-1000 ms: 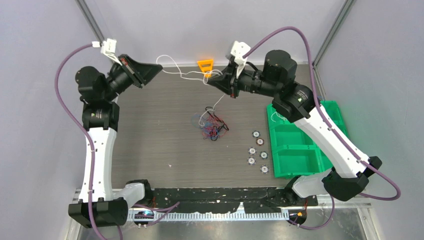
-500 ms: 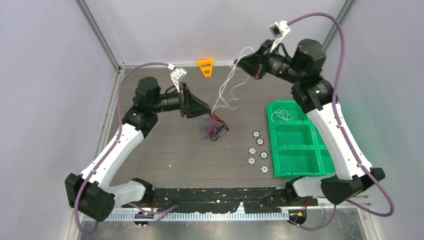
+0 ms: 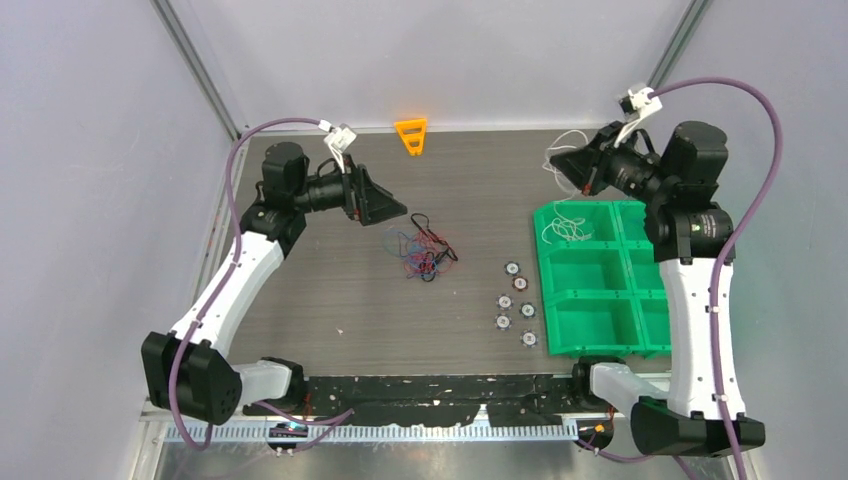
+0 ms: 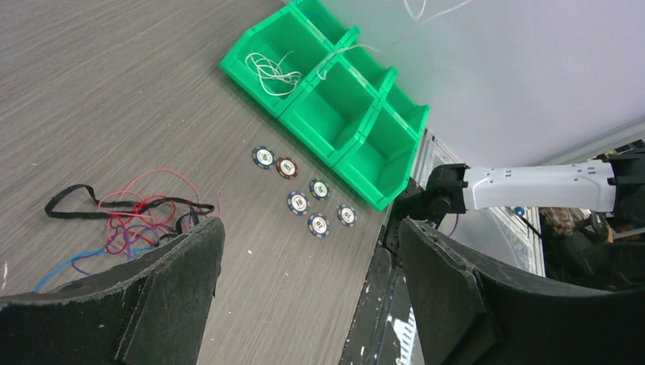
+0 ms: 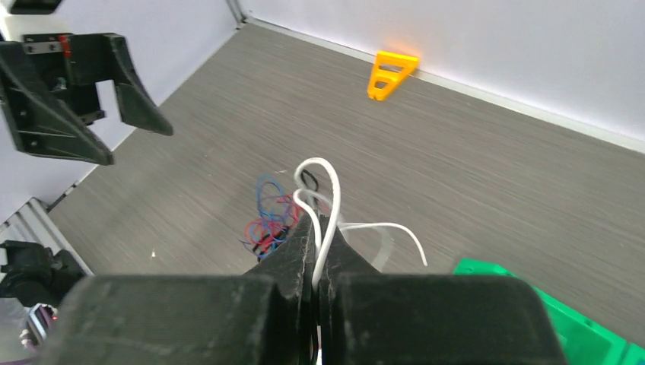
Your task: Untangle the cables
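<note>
White cable point(image 5: 336, 194), one, in grip of right tool point(image 5: 318, 220) — left tool point(image 3: 393, 210) agape; six chips point(image 3: 505, 301)

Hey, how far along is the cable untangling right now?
Done: one thin white cable lies coiled in a far compartment of the green plastic bin tray. In hand: the right gripper is shut on a second white cable, near that tray; the left gripper is open, holding nothing. Left: the knotted clump of red, blue and black cables on the table.
</note>
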Controlling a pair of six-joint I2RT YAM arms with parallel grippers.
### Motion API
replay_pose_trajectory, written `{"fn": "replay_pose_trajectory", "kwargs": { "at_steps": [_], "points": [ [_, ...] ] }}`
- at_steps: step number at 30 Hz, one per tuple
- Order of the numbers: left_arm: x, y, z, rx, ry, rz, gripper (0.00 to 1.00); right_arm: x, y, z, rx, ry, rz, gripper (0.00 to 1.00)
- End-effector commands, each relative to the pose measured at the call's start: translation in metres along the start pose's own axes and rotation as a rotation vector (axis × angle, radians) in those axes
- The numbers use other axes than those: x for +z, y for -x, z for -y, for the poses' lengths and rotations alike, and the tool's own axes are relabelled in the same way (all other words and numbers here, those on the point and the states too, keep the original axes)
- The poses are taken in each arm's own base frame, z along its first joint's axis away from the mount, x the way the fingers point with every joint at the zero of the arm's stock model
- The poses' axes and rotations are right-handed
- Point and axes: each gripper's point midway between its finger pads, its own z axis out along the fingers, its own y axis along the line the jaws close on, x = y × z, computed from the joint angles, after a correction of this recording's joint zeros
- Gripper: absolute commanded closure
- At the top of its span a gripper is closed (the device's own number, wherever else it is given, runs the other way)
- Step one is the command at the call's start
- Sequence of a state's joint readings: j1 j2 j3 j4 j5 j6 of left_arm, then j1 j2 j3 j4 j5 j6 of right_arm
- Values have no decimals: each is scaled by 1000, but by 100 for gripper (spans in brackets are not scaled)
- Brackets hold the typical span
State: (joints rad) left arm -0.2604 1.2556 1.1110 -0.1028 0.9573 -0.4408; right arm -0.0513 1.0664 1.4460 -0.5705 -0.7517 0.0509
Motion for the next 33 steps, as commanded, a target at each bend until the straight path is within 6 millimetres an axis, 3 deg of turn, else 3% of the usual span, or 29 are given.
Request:
{"fn": "replay_pose_trajectory", "kwargs": {
  "at_steps": [1,8,25,29,33],
  "points": [
    [4,12,8,27,-58,16,13,-11,-5,15,-57,-7,-37,95],
    [11,20,4,6,-78,41,14,-7,-9,35,-91,4,-76,95],
    [20,29,-4,-17,-75,41,16,0,63,27,-62,55,24,95],
    [20,29,-5,-22,-71,42,16,4,62,35,-66,47,21,95],
    [20,26,-7,-24,-66,36,16,4,50,59,-74,1,-2,95]
  ]
}}
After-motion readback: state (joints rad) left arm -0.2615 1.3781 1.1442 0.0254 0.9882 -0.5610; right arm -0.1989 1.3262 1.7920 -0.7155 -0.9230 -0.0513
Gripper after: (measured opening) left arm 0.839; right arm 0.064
